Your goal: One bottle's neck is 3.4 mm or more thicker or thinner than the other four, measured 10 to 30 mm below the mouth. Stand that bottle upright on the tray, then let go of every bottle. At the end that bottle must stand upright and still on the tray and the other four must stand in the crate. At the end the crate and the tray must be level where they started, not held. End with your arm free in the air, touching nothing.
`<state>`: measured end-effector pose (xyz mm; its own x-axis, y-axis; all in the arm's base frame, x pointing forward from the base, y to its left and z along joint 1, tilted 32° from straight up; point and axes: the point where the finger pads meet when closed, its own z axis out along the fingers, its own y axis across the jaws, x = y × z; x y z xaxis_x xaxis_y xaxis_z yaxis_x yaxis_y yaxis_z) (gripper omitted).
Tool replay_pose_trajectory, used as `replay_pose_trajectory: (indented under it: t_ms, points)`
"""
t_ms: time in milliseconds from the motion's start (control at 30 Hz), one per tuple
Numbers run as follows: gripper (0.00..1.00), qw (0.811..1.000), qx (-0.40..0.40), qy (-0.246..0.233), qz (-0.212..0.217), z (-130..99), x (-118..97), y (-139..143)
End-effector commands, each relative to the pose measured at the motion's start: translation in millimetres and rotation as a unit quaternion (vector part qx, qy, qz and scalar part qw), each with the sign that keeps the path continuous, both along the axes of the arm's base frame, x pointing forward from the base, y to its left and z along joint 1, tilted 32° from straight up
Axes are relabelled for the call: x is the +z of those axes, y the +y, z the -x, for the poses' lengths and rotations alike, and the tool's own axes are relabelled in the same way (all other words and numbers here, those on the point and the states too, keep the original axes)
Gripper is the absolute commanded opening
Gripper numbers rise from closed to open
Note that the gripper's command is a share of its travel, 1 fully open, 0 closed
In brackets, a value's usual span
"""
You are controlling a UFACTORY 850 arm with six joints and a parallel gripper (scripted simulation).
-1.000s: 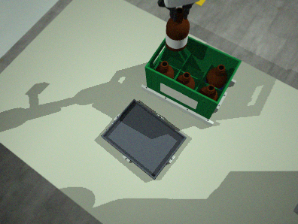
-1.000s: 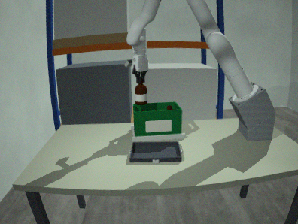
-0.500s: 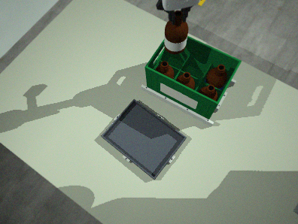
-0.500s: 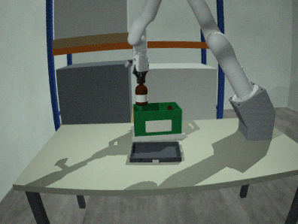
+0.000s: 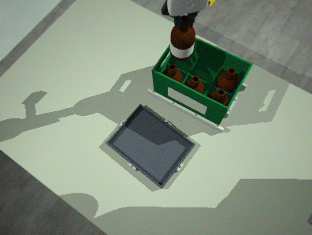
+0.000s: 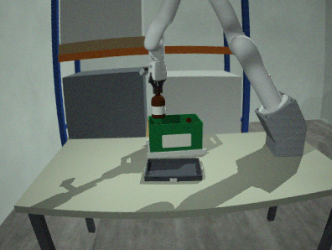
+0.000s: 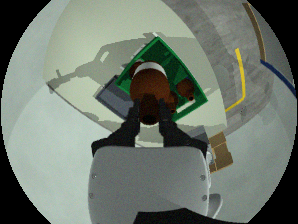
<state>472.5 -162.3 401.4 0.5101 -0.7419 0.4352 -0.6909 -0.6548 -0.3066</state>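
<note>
My gripper is shut on the neck of a brown bottle with a white band. It holds this bottle upright over the far left part of the green crate. In the top view, three brown bottles stand in the crate's near row, at the left, middle and right. Another stands at the far right. The dark tray holds nothing. Neck widths are too close to tell apart.
The crate stands behind the tray on the pale table, with white strips along its base. Small light brackets sit around the tray. The arm's base is at the right in the exterior view. A shelf rack stands behind the table.
</note>
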Motion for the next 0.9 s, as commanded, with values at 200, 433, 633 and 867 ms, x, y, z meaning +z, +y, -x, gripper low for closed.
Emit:
replay_pose_trajectory:
  t_ms: [200, 433, 633, 867]
  points:
    - [0.00, 1.000, 0.000, -0.001, 0.001, 0, -1, 11]
    - [0.00, 1.000, 0.000, -0.001, 0.001, 0, -3, 22]
    - [0.00, 1.000, 0.000, -0.001, 0.001, 0, -4, 32]
    - [0.00, 1.000, 0.000, -0.001, 0.001, 0, -6, 41]
